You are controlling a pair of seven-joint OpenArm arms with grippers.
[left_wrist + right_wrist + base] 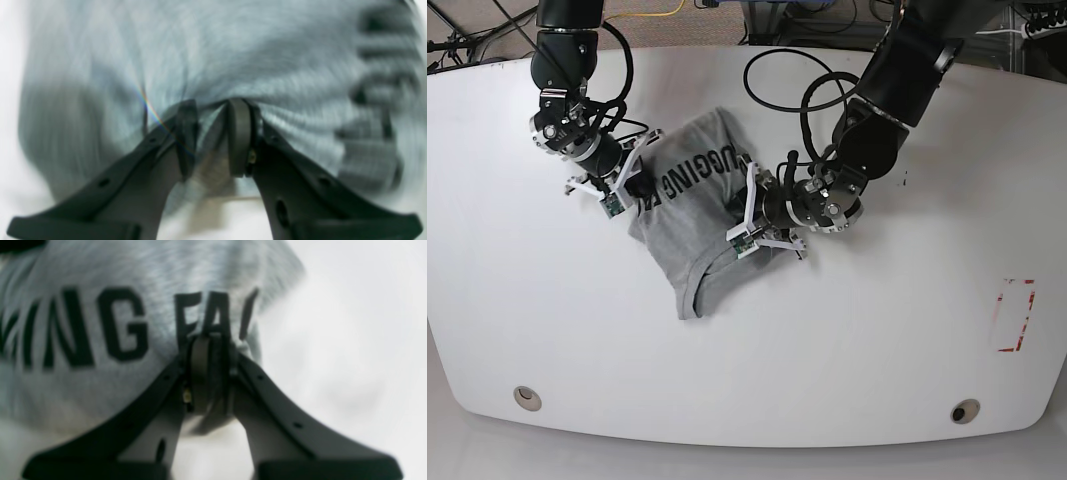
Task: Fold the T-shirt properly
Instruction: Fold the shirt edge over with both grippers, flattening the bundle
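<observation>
The heather-grey T-shirt (689, 225) lies bunched and partly lifted in the middle of the white table, its black block lettering (695, 170) facing up. In the base view my right gripper (640, 187) is at the shirt's left edge beside the lettering. My left gripper (739, 212) is at its right edge. The right wrist view shows the right gripper (210, 340) shut on a fold of T-shirt (100, 270) just under the letters. In the blurred left wrist view the left gripper (213, 105) pinches a gathered ridge of the T-shirt (233, 50).
The white table (877, 330) stretches out on all sides of the shirt. A red rectangle outline (1014, 315) is marked near its right edge. Two round holes (525, 397) (964, 411) sit near the front edge. Black cables (812, 95) loop behind the left arm.
</observation>
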